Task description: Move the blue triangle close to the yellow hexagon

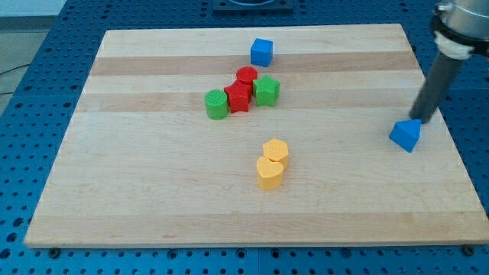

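The blue triangle (406, 135) lies near the board's right edge. The yellow hexagon (276, 150) sits near the board's middle, far to the triangle's left, touching a yellow heart-like block (269, 173) just below it. My tip (422, 120) is at the end of the dark rod coming down from the view's top right; it rests at the triangle's upper right side, touching or almost touching it.
A blue cube (262, 52) sits near the top edge. Below it is a cluster: a red cylinder (246, 76), a red star-like block (238, 97), a green star-like block (267, 90) and a green cylinder (217, 105). The wooden board (137, 191) lies on a blue perforated table.
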Motion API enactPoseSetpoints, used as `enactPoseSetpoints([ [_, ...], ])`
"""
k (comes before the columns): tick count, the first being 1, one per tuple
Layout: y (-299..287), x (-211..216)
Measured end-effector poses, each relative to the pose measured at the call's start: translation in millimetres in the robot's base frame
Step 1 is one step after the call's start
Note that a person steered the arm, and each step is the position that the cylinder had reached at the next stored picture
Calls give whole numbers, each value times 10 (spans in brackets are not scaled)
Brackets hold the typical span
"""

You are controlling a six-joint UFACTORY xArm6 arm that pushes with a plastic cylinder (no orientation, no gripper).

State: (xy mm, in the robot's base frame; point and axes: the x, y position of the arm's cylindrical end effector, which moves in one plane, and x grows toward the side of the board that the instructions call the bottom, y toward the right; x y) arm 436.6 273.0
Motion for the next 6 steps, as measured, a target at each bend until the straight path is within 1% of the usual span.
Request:
enactPoseSetpoints([
  [1,-45,448],
  [2,-848,465],
  [3,-913,350],
  [4,-649,344],
  [5,-645,111],
  [6,-876,-96],
])
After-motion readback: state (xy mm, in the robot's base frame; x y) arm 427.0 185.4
